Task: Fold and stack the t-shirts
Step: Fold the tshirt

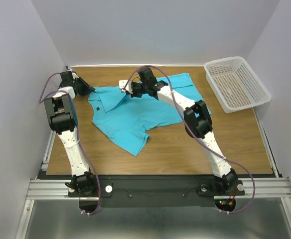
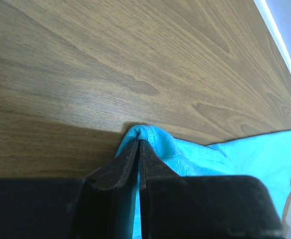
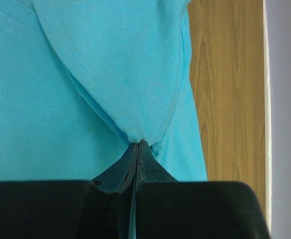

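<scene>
One turquoise-blue t-shirt (image 1: pixel 135 117) lies partly folded on the far half of the wooden table, a small dark label near its left side. My left gripper (image 1: pixel 88 90) is shut on the shirt's left edge; in the left wrist view (image 2: pixel 139 141) the closed jaws pinch a fold of blue cloth (image 2: pixel 158 142) just above the wood. My right gripper (image 1: pixel 127 88) is shut on the shirt near its top middle; in the right wrist view (image 3: pixel 139 143) the jaws pinch a hemmed flap (image 3: pixel 130 79) hanging over the rest of the shirt.
A white perforated plastic basket (image 1: pixel 237 83) stands at the far right corner and holds nothing visible. The table's far edge and white wall (image 2: pixel 285 45) lie close behind the left gripper. Bare wood (image 1: pixel 175 149) lies in front of the shirt.
</scene>
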Robot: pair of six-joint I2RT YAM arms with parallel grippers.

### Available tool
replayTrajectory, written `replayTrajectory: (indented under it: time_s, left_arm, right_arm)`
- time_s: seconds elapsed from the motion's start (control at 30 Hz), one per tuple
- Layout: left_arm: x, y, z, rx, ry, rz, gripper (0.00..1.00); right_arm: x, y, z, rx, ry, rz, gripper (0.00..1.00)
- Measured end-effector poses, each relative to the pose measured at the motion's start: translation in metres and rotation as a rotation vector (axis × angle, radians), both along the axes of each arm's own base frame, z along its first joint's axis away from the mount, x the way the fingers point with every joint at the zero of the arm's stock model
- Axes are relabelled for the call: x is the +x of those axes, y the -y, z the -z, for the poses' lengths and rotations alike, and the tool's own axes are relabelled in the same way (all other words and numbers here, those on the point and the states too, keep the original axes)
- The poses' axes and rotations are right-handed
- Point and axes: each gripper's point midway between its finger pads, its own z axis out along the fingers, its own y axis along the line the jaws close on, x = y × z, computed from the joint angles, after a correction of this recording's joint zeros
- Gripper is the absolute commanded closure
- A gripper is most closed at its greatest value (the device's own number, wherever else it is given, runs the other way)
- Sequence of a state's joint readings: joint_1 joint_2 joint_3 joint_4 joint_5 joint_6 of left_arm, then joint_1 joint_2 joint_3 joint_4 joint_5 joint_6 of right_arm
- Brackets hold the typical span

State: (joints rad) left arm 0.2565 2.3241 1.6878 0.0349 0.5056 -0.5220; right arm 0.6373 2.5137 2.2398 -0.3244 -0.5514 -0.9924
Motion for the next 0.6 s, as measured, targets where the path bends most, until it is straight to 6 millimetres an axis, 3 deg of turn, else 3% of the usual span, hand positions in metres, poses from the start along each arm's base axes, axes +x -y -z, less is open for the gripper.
replayTrajectory:
  time_s: [0.3, 0.6]
  left_arm:
    - [0.001, 0.000, 0.000, 0.001, -0.004, 0.000, 0.83]
    - [0.003, -0.001, 0.000, 0.001, -0.001, 0.001, 0.83]
  right_arm:
    - [-0.002, 0.007, 0.007, -0.014, -0.019, -0.004, 0.99]
    - [-0.014, 0.020, 0.036, -0.088, -0.049, -0.026, 0.96]
